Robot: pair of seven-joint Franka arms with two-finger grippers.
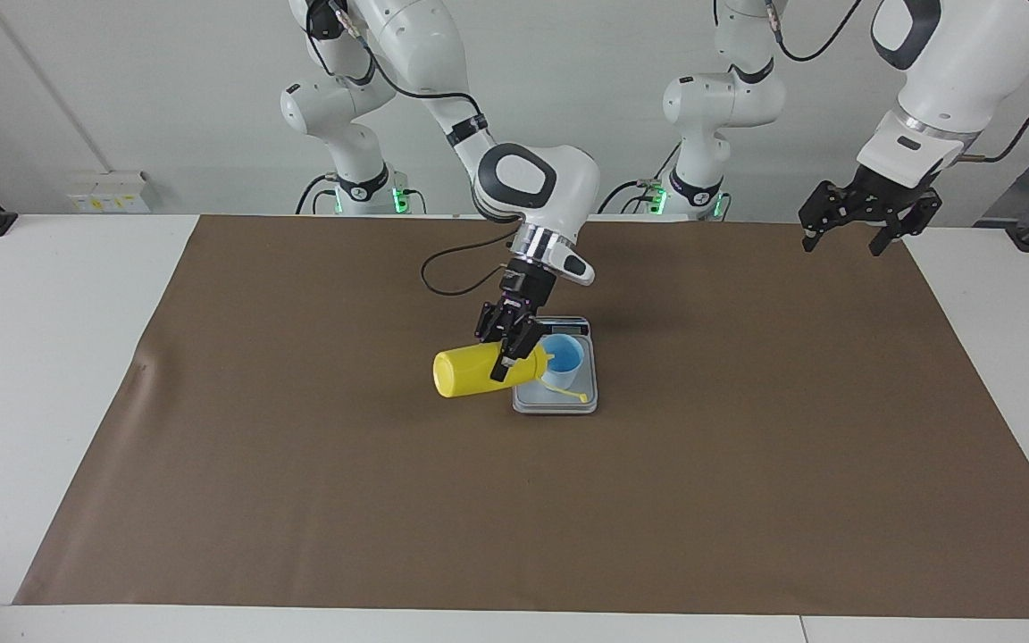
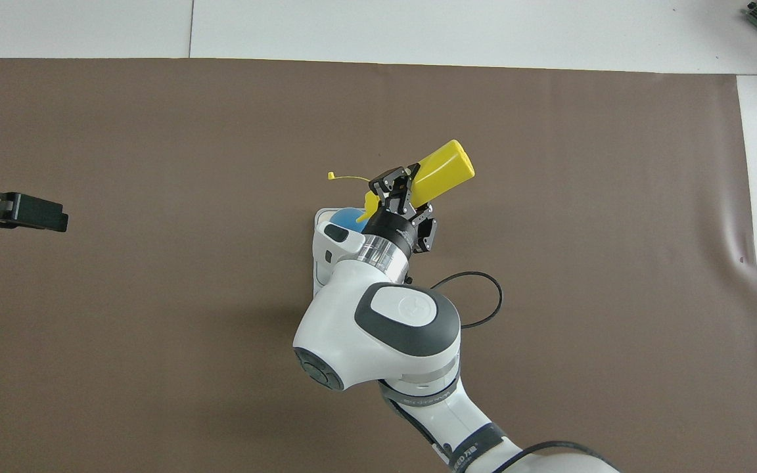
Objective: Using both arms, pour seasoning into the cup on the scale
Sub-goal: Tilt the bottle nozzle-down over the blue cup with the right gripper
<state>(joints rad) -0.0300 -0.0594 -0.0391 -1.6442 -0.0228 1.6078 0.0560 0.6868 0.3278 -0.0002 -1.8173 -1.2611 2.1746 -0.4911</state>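
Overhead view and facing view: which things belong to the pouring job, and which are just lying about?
In the job:
- yellow plastic squeeze bottle, tipped, in the right tool
- pale blue tapered cup
- flat silver-grey scale
- left tool, open, waiting

Lying about:
- brown mat
- black cable loop

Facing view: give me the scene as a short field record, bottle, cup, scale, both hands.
bottle: yellow seasoning bottle tipped on its side in the air, nozzle at the cup's rim, tethered cap dangling
cup: blue cup upright on the scale
scale: scale on the brown mat, mid-table
right hand: right hand shut on the bottle near its nozzle end
left hand: left hand open, empty, waiting over the mat's corner at its own end
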